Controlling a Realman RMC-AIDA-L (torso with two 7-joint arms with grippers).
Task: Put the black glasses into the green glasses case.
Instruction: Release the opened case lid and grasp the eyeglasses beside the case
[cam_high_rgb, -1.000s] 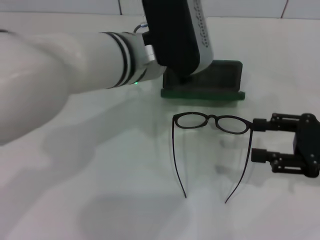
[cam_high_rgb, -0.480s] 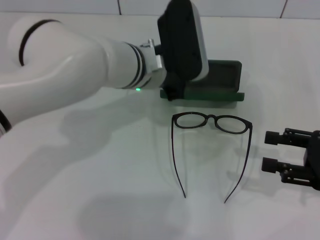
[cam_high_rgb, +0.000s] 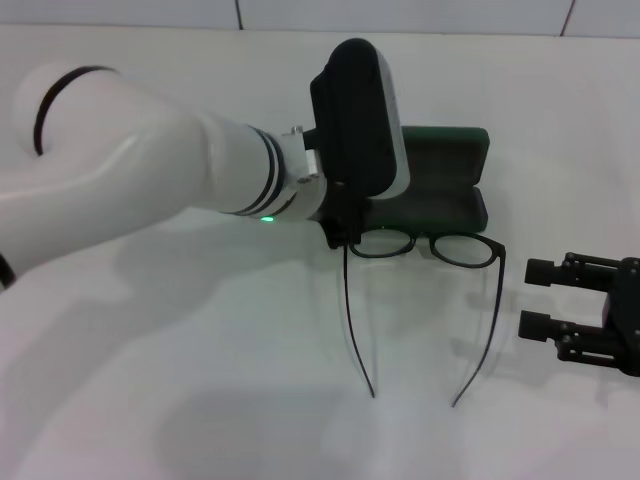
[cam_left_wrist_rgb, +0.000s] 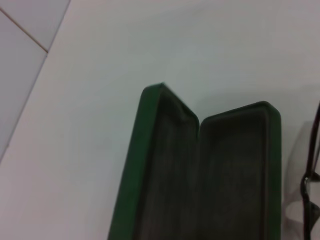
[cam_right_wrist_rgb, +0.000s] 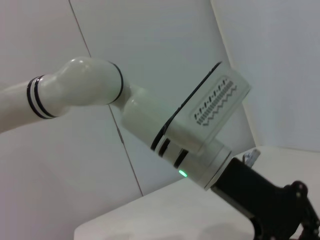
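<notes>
The black glasses (cam_high_rgb: 432, 246) lie on the white table, lenses toward the back and both temple arms spread toward me. The green glasses case (cam_high_rgb: 446, 152) stands wide open just behind them, lid upright and dark inside facing up. In the left wrist view the case (cam_left_wrist_rgb: 210, 175) takes up the lower middle of the picture and the glasses' frame (cam_left_wrist_rgb: 310, 185) shows at its edge. My left gripper (cam_high_rgb: 343, 228) is at the case's left end, close to the glasses' left lens. My right gripper (cam_high_rgb: 541, 297) is open and empty, above the table a little to the right of the glasses.
My left arm (cam_high_rgb: 150, 190) reaches across the table from the left and hides the case's left end. The tiled wall (cam_high_rgb: 450, 15) runs along the back. The right wrist view shows only the left arm (cam_right_wrist_rgb: 190, 135) before the wall.
The left wrist has come lower and nearer. The case now stands wider open, its base close behind the glasses. The right gripper has drawn back to the right, away from the glasses.
</notes>
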